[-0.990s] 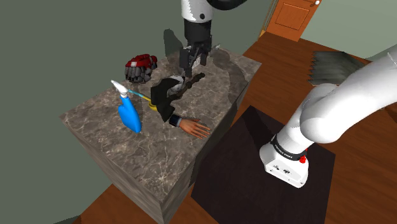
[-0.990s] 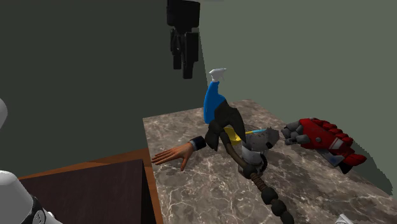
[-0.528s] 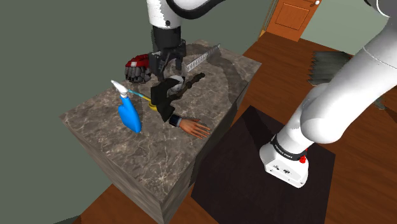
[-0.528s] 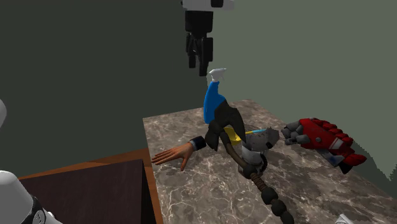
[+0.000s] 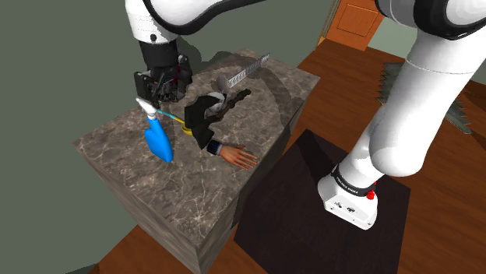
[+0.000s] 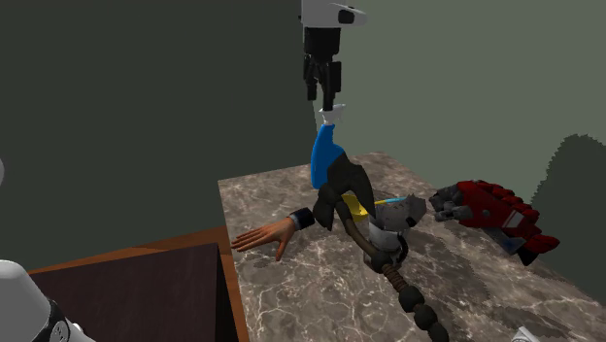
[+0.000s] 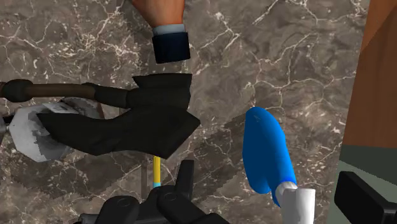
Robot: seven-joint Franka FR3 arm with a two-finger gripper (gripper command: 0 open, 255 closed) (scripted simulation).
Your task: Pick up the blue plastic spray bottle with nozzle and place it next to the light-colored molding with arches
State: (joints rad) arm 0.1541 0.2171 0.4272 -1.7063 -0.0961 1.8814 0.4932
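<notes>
The blue plastic spray bottle (image 5: 160,140) stands on the dark veined marble-topped block table (image 5: 183,198), near the edge at the shoulder view's left. It leans a little, with its white nozzle (image 5: 145,103) uppermost. Its body is opaque, so whatever it holds cannot be seen.

The all-black two-finger gripper (image 5: 156,92) hangs near the nozzle, off to one side. In the second exterior view its tips appear just above the nozzle (image 6: 331,115), and they are not around the bottle. From the wrist camera the jaws stand apart, and the nozzle shows in the gap between them, not gripped.

Just beside the bottle lies a dark axe with a knobbly brown handle. A separate flesh-coloured hand (image 5: 237,157) stretches toward the table's near edge, and a thin yellow rod (image 7: 156,170) shows under the axe.

A red and dark grey armoured glove (image 6: 490,212) rests farther along the top. The light grey molding strip with small arches (image 5: 248,70) lies by the far edge, well apart from the bottle.
</notes>
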